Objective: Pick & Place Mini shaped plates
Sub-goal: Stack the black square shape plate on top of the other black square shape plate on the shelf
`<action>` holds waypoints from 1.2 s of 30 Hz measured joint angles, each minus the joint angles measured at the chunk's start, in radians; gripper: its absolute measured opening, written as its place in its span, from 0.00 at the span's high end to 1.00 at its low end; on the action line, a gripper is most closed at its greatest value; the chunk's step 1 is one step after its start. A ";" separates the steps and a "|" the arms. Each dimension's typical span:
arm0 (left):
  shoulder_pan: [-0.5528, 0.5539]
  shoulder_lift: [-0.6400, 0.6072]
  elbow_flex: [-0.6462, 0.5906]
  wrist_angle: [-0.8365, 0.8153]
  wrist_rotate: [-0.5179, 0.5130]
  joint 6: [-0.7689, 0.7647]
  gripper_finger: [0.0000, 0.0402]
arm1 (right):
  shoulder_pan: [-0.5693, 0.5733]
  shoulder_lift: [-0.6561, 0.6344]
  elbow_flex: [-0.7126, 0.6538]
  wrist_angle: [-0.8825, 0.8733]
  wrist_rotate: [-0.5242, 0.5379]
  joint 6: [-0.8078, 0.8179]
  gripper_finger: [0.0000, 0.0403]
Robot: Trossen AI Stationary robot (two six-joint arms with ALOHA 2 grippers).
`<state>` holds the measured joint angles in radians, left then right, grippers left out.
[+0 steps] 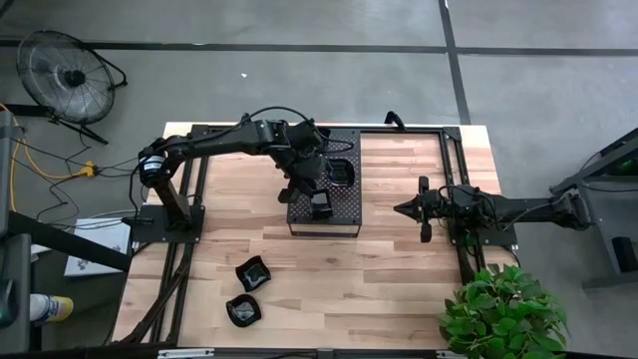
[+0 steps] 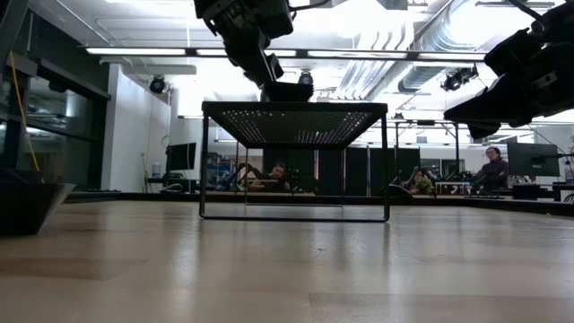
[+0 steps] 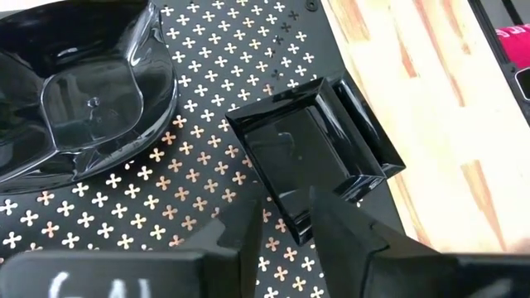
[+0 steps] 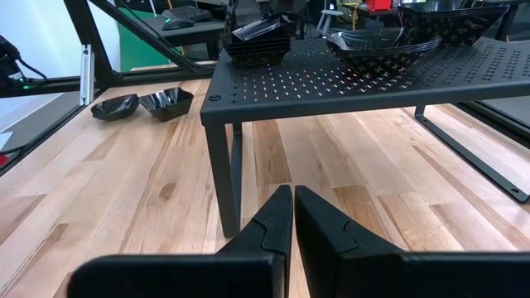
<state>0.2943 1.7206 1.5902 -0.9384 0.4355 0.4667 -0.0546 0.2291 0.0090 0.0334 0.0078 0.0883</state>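
Left wrist view: square plate (image 3: 315, 157) rim between left gripper (image 3: 286, 223) fingers.

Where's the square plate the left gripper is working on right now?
The square plate sits on the perforated tray near its edge, beside a wavy-edged plate, at the left gripper.

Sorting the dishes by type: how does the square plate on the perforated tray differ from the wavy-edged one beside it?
The square plate has straight rims and sharp corners; the wavy-edged plate has a curved, rippled rim. The square one sits at the perforated tray's edge between the left pincer's fingers; the wavy one lies untouched, farther in. Both are glossy black.
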 joint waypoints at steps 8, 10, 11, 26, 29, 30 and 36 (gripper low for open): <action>0.000 0.000 0.000 0.000 0.000 0.000 0.78 | 0.000 0.000 0.000 0.000 0.000 0.000 0.97; 0.000 0.000 0.000 0.000 0.000 0.000 0.78 | 0.000 0.000 0.000 0.000 0.000 0.000 0.97; 0.000 0.000 0.000 0.000 0.000 0.000 0.78 | 0.000 0.000 0.000 0.000 0.000 0.000 0.97; -0.008 0.007 0.001 0.004 -0.063 -0.066 0.78 | 0.000 0.000 0.000 0.000 0.000 0.000 0.97; -0.009 0.013 0.000 -0.005 -0.074 -0.082 0.78 | 0.000 0.000 0.000 0.000 0.000 0.000 0.97; -0.008 0.012 0.000 0.000 -0.075 -0.084 0.78 | 0.000 0.000 0.000 0.000 0.000 0.000 0.97; -0.007 0.011 0.001 0.002 -0.084 -0.098 0.78 | 0.000 0.000 0.000 0.000 0.000 0.000 0.97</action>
<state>0.2874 1.7317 1.5909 -0.9360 0.3515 0.3691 -0.0547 0.2289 0.0088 0.0336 0.0082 0.0883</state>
